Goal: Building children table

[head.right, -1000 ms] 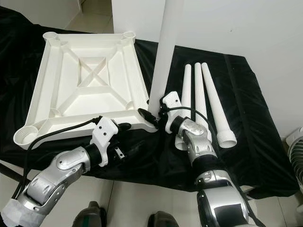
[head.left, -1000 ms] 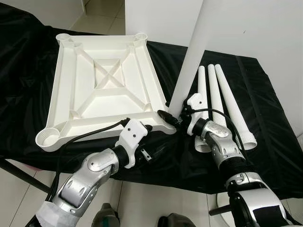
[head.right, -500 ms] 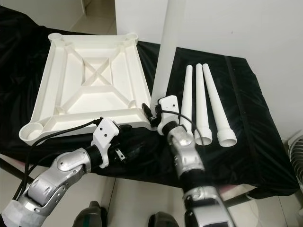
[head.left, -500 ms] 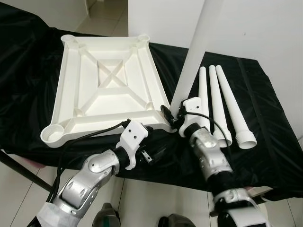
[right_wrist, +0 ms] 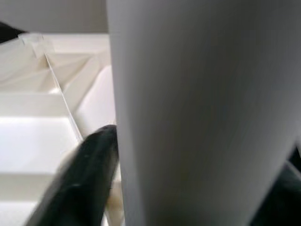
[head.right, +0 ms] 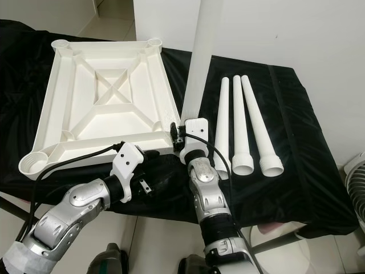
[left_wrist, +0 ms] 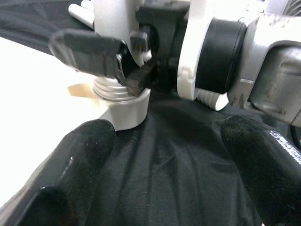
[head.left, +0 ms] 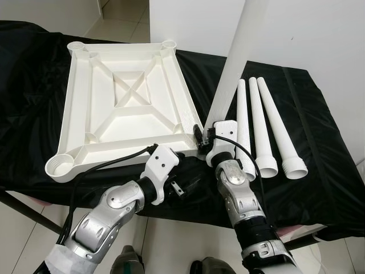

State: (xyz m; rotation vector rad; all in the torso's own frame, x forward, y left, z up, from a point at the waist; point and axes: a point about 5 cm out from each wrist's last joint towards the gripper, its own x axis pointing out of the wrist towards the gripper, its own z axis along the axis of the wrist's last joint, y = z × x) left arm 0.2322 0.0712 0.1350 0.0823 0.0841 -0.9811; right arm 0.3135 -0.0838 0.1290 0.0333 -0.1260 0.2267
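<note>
The white table top lies upside down on the black-covered table. One white leg stands upright in its near right corner socket. My right gripper is shut on that leg's base; in the right wrist view the leg sits between the fingers. My left gripper hovers open just before the table top's near edge, its fingers apart over black cloth, pointing at the socket. Three more legs lie side by side to the right.
A white wall rises behind the table, and tiled floor shows at the back left. A black cable trails from my left wrist across the table's front edge. A white fan stands at the far right.
My right forearm has swung leftward and now comes up from below the upright leg, its gripper still on the leg's base. The left arm has stayed put.
</note>
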